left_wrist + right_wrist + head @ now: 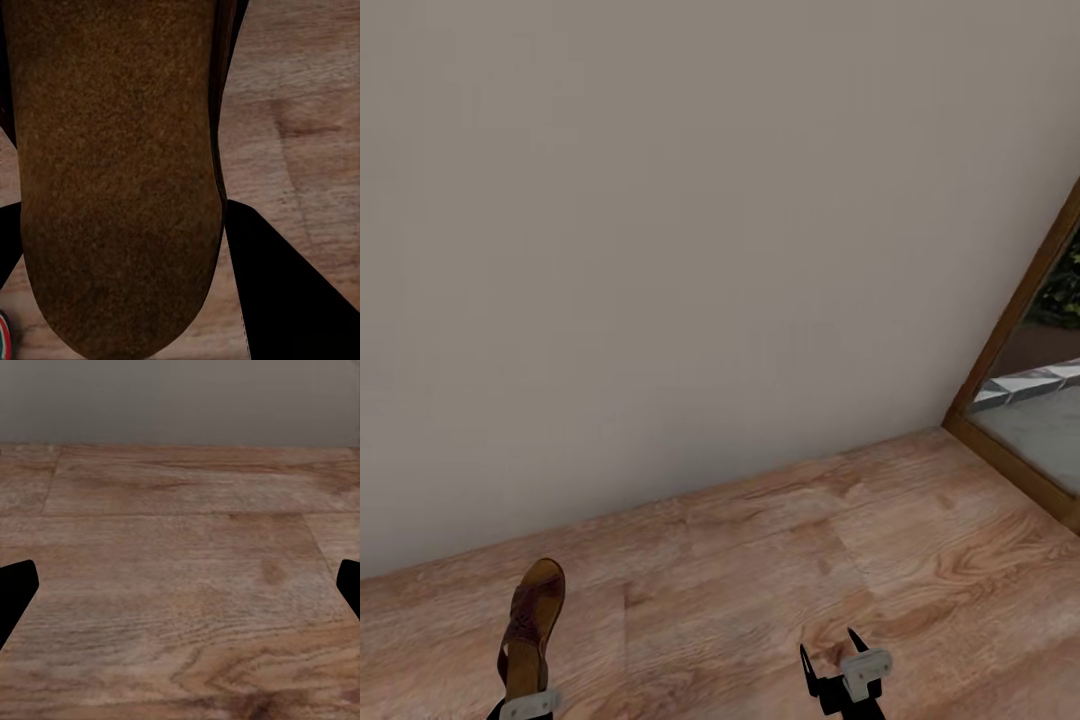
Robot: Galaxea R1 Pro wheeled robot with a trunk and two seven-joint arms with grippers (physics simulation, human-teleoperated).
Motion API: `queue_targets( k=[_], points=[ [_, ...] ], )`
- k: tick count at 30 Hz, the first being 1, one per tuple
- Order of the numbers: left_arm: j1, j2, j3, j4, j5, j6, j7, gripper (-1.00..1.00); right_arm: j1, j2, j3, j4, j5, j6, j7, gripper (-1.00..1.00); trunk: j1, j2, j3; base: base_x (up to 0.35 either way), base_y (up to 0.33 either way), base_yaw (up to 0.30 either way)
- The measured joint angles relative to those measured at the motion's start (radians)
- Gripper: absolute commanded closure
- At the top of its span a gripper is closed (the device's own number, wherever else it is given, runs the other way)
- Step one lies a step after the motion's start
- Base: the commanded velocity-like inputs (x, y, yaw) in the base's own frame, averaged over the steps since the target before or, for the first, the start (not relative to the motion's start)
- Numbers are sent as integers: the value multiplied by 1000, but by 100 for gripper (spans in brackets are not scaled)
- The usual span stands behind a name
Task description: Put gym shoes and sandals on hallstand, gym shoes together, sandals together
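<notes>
One brown sandal (535, 625) clamped in the left claw (525, 700) above the corridor floor (760, 590), right claw (838, 660) spread apart, holding nothing.

Both grippers low at the near edge.
The left gripper (525, 690) is clamped on a sandal (532, 625) pointing far; the right gripper (830, 660) stands with fingers spread, holding nothing.
</notes>
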Motion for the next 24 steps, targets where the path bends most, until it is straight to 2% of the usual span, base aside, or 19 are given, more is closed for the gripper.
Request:
queue_targets(
  k=[17, 24],
  points=[
    [0, 0, 0, 0, 2, -1, 1, 100, 0, 0, 0, 0, 0, 0, 0, -100, 0, 0, 1, 228, -204, 278],
    [0, 0, 1, 0, 3, -1, 3, 100, 0, 1, 0, 0, 0, 0, 0, -100, 0, 0, 4, 117, -232, 278]
  ],
)
